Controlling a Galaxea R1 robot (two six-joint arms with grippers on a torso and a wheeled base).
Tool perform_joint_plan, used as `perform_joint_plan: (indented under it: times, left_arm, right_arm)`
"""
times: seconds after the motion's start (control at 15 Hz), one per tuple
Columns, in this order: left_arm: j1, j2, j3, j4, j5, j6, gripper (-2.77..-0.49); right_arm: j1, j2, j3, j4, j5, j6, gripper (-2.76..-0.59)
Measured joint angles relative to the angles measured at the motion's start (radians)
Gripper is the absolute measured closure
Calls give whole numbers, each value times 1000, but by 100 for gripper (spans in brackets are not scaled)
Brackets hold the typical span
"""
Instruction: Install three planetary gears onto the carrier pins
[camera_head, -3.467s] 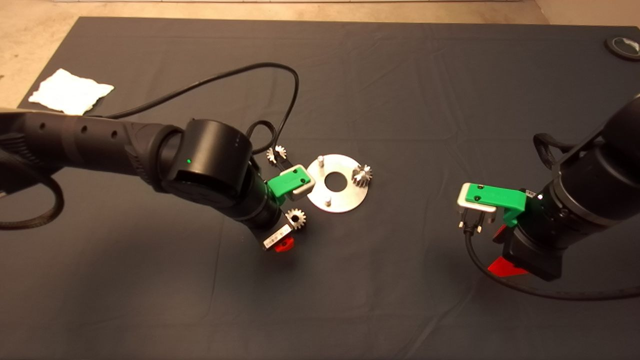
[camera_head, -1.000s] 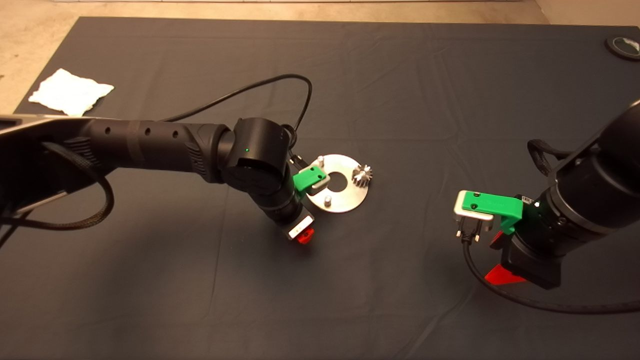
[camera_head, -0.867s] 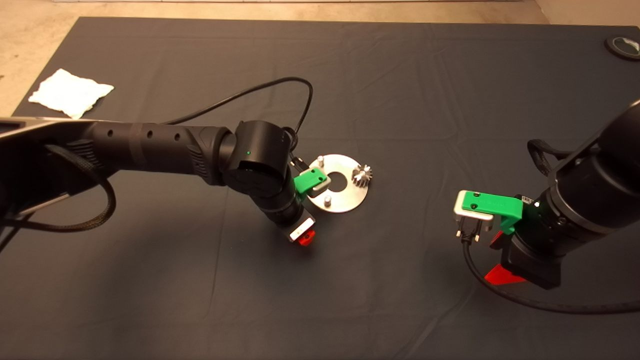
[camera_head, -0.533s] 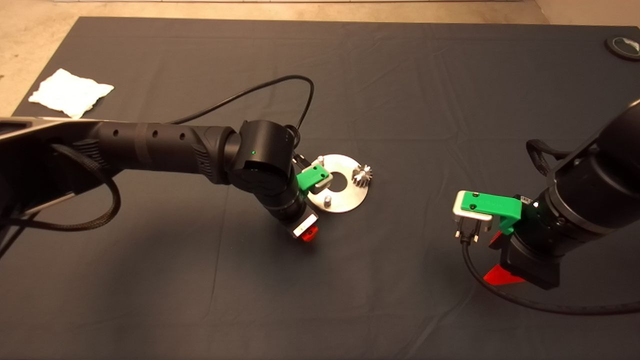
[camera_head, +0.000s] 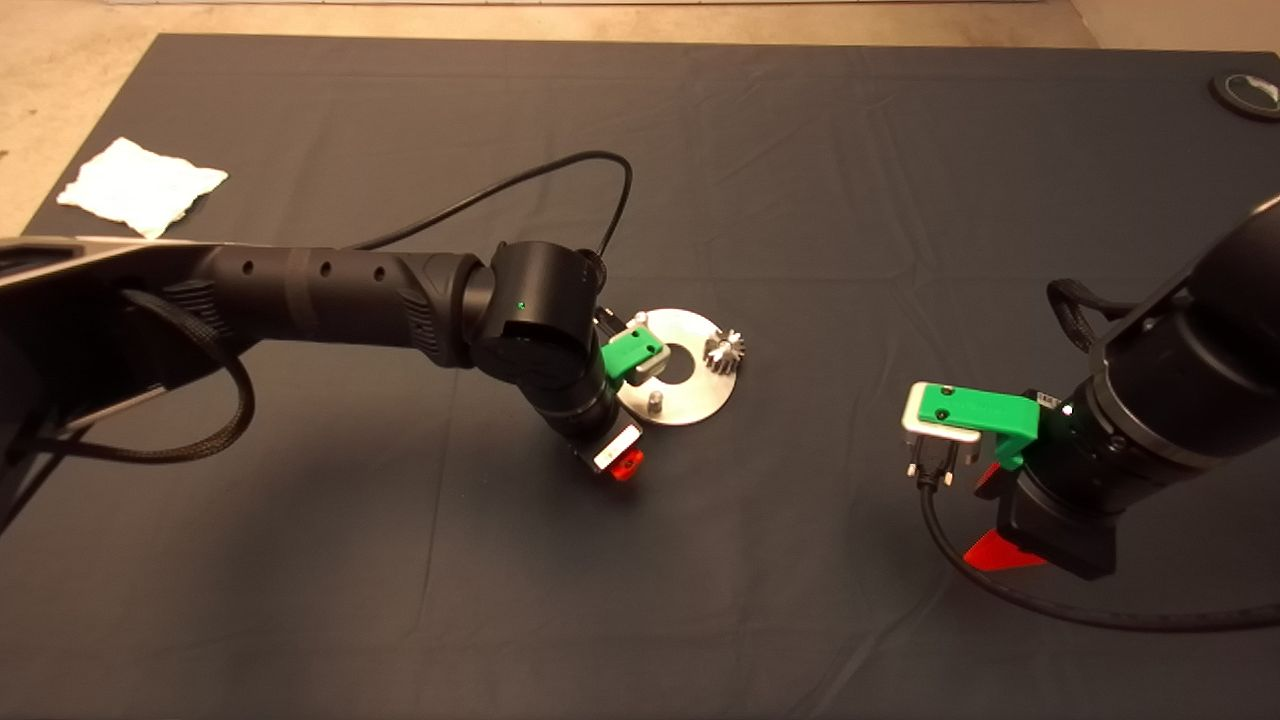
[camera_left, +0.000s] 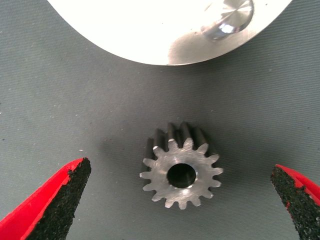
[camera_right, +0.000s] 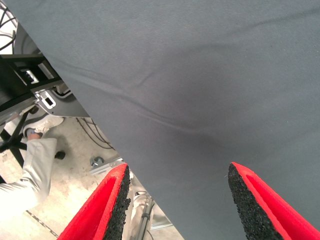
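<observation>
The silver disc lies mid-mat with two bare carrier pins, and it also shows in the left wrist view with one pin. One planetary gear sits on the disc's right side. My left gripper hangs just in front of the disc. It is open, with its fingers on either side of a darker gear that lies flat on the mat, not touching it. The third gear is hidden under my left arm. My right gripper is open and empty over the mat's right part.
A white cloth lies at the mat's far left corner. A round black object sits at the far right corner. A black cable loops behind my left arm. A person's leg shows on the floor beyond the mat's edge.
My left arm has shifted right and lowered over the gear in front of the disc, covering it and the far-left gear in the head view. My right gripper drifted slightly left.
</observation>
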Motion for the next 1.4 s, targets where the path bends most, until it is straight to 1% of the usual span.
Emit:
perform_joint_plan:
  times: [0.07,0.13,0.2,0.47,0.67,0.87,1.2,1.33,1.4]
  left_arm:
    - [0,0,0,0,0,0,-266]
    - [0,0,0,0,0,0,-274]
    - [1,0,0,0,0,0,-275]
    - [24,0,0,0,0,0,-275]
    - [24,0,0,1,0,-1,-275]
    - [24,0,0,1,0,0,-268]
    - [24,0,0,1,0,0,-238]
    - [24,0,0,1,0,0,-235]
    - [24,0,0,1,0,0,-227]
  right_arm:
    - [0,2,-1,0,-1,0,-144]
    - [0,3,-1,0,-1,0,-144]
    - [0,3,-1,0,0,0,-144]
    - [0,6,-6,0,-1,0,-144]
    - [0,8,-8,0,-1,0,-144]
    - [0,8,-9,0,0,0,-144]
    - [0,8,-9,0,-1,0,-144]
    - [0,8,-9,0,-1,0,-144]
    - [0,8,-9,0,-1,0,-144]
